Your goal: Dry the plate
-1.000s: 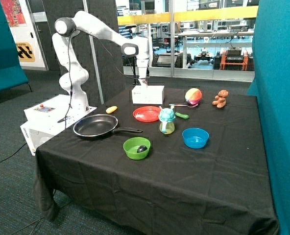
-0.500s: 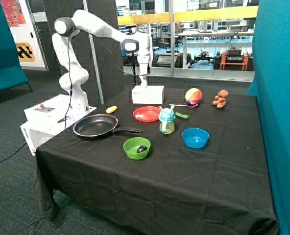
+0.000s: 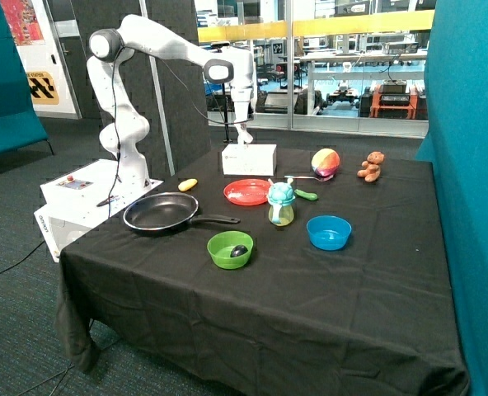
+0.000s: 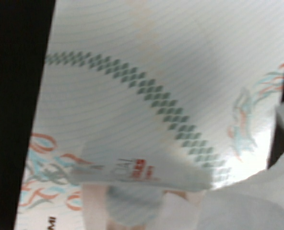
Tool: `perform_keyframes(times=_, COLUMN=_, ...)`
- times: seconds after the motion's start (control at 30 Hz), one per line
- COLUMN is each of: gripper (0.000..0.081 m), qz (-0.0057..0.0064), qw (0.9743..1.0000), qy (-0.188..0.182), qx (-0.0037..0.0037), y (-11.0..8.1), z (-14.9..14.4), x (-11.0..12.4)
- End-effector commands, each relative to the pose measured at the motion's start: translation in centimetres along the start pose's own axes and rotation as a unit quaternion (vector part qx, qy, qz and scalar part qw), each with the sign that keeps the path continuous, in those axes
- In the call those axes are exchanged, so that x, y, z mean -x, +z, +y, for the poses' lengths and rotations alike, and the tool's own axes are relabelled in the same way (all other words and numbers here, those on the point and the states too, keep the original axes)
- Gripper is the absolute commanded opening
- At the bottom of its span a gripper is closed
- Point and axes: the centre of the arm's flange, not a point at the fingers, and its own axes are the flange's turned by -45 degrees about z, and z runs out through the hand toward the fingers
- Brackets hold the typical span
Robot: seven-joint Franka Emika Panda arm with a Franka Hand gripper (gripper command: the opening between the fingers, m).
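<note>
The gripper (image 3: 244,137) hangs above the white tissue box (image 3: 249,159) at the far edge of the worktop; a small white piece, seemingly a tissue (image 3: 245,137), shows at its tip, but whether the jaws are closed on it cannot be told from either view; the wrist view is filled by the printed top of the box (image 4: 147,86) with pale tissue (image 4: 247,201) close to the lens; the plate (image 3: 247,191) lies flat on the black cloth just in front of the box, towards the middle of the worktop, apart from the gripper; it sits between the black frying pan (image 3: 161,212) and the lidded cup (image 3: 280,204); judged as plastic, it is light, stiff and probably slick, so it may slide under wiping; press down at its centre rather than grasp the thin rim; drying appears not yet begun
</note>
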Motion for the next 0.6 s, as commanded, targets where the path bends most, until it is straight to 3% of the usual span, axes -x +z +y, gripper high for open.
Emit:
perform_keyframes(times=0.0, gripper=0.0000, qz=-0.0015, qw=0.9999, qy=0.016, qx=0.00145, y=-1.0, z=2.6, x=0.0)
perform_keyframes(times=0.27, gripper=0.0000, qz=-0.0014, qw=0.9995, qy=0.032, qx=0.00148, y=-1.1, z=6.2, x=-0.1)
perform_keyframes(times=0.57, gripper=0.0000, qz=-0.0014, qw=0.9982, qy=0.061, qx=0.00152, y=0.0, z=11.4, x=0.5)
